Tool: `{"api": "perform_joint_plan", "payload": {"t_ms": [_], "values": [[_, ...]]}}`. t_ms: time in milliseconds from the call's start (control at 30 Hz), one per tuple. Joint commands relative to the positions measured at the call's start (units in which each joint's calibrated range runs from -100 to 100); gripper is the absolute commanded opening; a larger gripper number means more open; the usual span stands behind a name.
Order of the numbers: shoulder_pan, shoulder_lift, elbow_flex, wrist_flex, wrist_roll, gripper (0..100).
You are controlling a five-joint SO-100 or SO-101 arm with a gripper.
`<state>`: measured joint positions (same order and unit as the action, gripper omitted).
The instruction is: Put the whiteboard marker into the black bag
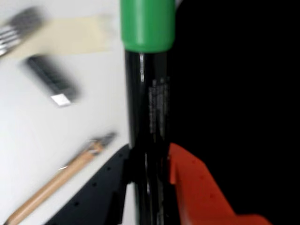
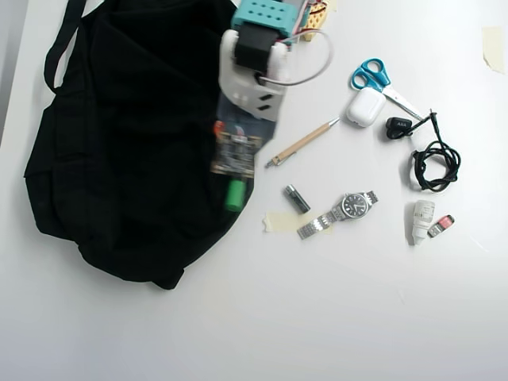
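My gripper (image 1: pixel 147 161) is shut on the whiteboard marker (image 1: pixel 146 93), a dark printed barrel with a bright green cap (image 1: pixel 147 26) pointing away from me. In the overhead view the gripper (image 2: pixel 232 171) holds the marker with its green cap (image 2: pixel 235 194) over the right edge of the large black bag (image 2: pixel 127 151). In the wrist view the bag (image 1: pixel 234 93) fills the right half. The black finger (image 1: pixel 93 197) and the orange finger (image 1: pixel 197 192) clamp the barrel from both sides.
On the white table to the right of the bag lie a tan wooden pen (image 2: pixel 302 143), a short grey cylinder (image 2: pixel 297 198), a wristwatch (image 2: pixel 340 213), tape (image 2: pixel 279 222), scissors (image 2: pixel 379 79), a white earbud case (image 2: pixel 366 106), a black cable (image 2: pixel 432 163) and a small white bottle (image 2: pixel 422 218).
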<state>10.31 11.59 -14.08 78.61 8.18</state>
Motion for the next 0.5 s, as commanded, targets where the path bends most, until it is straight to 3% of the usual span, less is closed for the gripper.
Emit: {"api": "perform_joint_plan", "payload": {"t_ms": [0,267,300,333,367,400,467], "values": [[8.09,-3.54,-2.54,-0.75,-0.63,2],[21.92,-2.96,-2.54,-3.76,-0.63,4],[22.00,-2.55,-2.54,-5.66,-1.10,10],[22.00,-2.55,-2.54,-7.55,-3.36,28],[21.92,-3.21,-2.18,-7.64,-3.25,40],[21.40,-3.63,-2.63,-6.43,-3.20,38],[16.02,-14.00,-2.27,3.65,-3.41,20]]}}
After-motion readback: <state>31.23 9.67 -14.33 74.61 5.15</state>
